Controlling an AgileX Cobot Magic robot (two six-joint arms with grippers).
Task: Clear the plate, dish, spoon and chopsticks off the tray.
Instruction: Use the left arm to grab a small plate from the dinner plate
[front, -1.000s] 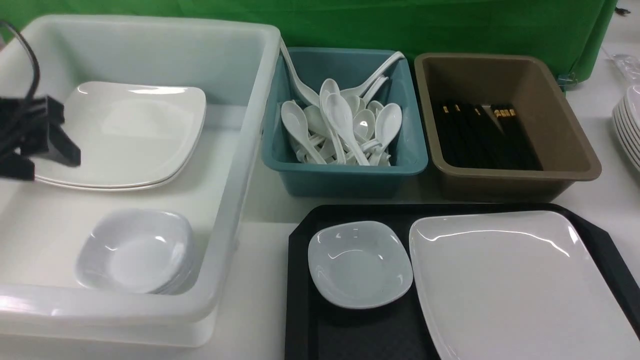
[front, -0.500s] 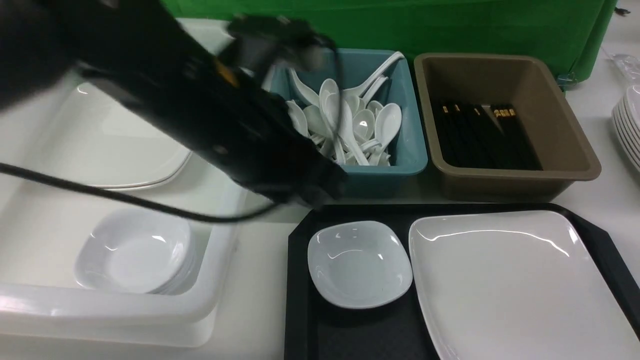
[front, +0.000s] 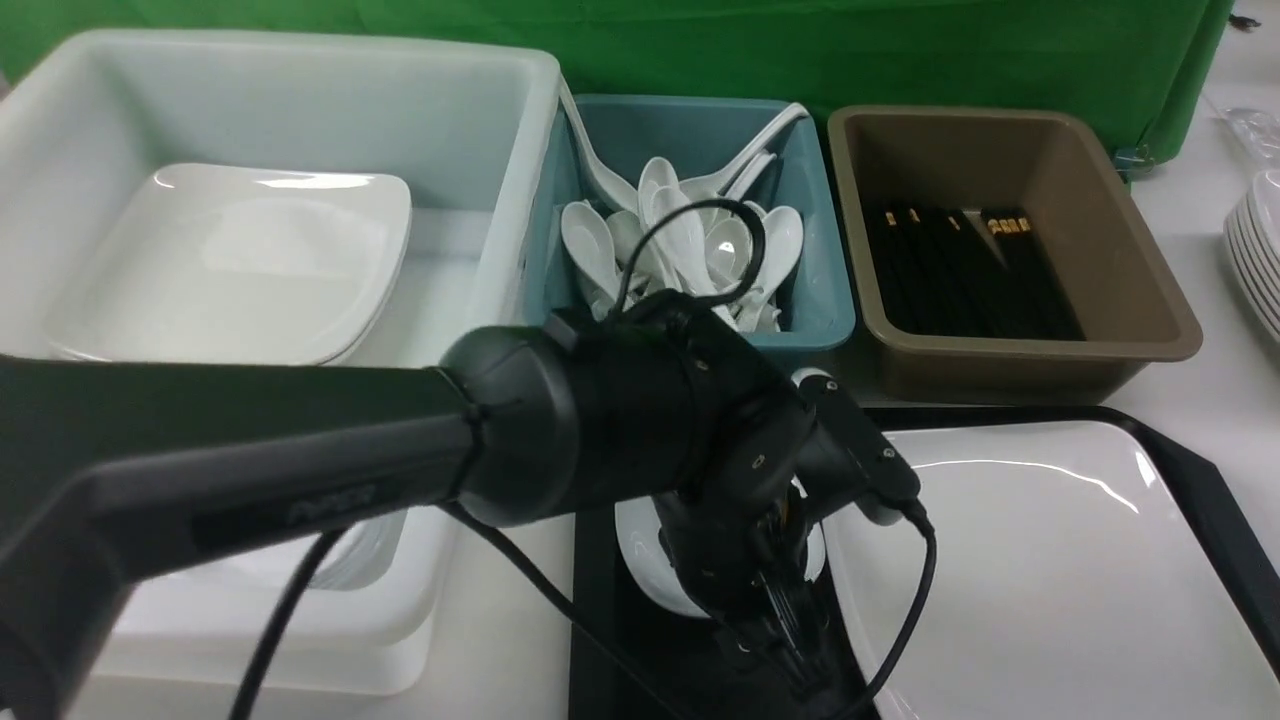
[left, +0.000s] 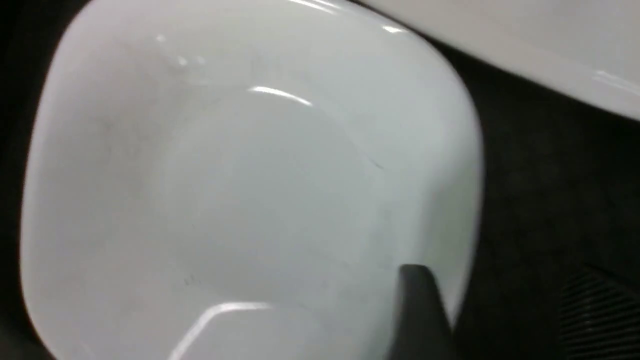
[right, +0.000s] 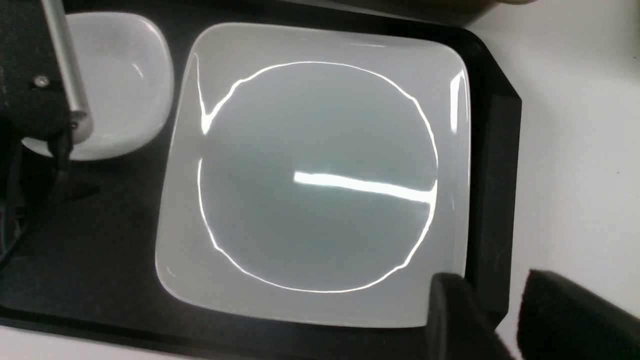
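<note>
Jaws of the left gripper parted, one finger over the dish and the other outside its rim, presumably to pinch that wall; nothing is gripped. The dish lies on the tray, beside the plate. The right gripper, likewise apart and unladen, is high above the table, perhaps awaiting its turn. Beyond the tray stand the spoon tub and chopstick tub, probably sorted by kind.

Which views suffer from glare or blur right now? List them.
Right wrist view: bright, sharp glare lines on the large plate. Left wrist view: soft overall, the end effector blurred, highlights on the small dish. Front view: mostly crisp.
</note>
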